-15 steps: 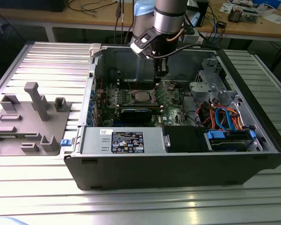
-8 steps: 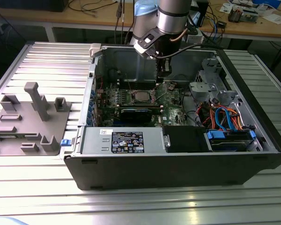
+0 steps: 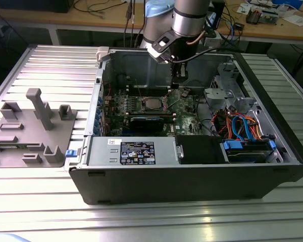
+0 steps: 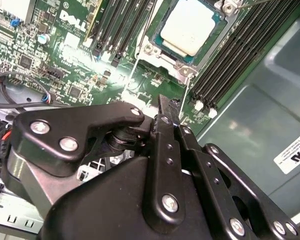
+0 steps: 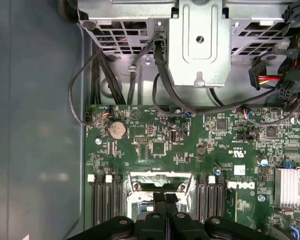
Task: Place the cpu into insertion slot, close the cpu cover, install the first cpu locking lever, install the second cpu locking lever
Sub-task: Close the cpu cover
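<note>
The exterior view showed the ribbed counter carrying the open computer case, which lay on its side so that I could reach the board from above. My arm came down over the case's far wall for that reason, and the green motherboard lay flat under it.

My tool hung low inside the case, just beside the insertion slot on the exterior view's right. In both wrist views its fingers were pressed together with nothing visible between them. I judged a closed tip better suited to pushing than to carrying.

In the second wrist view the cpu cover seemed to lie down around the chip's edges (I could not be sure it was fully flat). The cpu sat square inside the slot with its pale metal top facing up, between the two banks of memory slots.

A thin wire lever ran alongside the slot toward my tool, and I could not tell whether it was latched.
</note>
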Controlling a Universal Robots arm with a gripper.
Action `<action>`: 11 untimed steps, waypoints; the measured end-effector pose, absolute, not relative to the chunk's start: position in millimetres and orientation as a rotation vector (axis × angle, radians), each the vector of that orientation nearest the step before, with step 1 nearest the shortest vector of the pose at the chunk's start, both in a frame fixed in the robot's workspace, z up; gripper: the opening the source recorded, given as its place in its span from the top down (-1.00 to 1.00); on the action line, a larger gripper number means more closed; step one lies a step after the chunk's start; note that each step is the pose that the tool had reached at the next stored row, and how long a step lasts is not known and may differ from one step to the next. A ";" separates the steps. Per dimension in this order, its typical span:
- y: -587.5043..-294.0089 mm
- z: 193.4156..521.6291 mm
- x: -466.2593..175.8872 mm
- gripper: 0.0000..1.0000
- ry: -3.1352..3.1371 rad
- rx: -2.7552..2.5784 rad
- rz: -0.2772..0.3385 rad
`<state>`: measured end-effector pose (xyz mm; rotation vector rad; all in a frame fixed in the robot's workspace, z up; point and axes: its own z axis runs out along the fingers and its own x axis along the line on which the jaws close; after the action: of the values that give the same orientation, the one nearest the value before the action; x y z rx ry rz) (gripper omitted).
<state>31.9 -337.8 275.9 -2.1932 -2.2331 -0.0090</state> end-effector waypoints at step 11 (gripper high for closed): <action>-337.8 275.9 48.2 0.79 -2.233 -2.193 -0.009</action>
<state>48.2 -337.8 275.9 -2.1933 -2.2331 -0.0090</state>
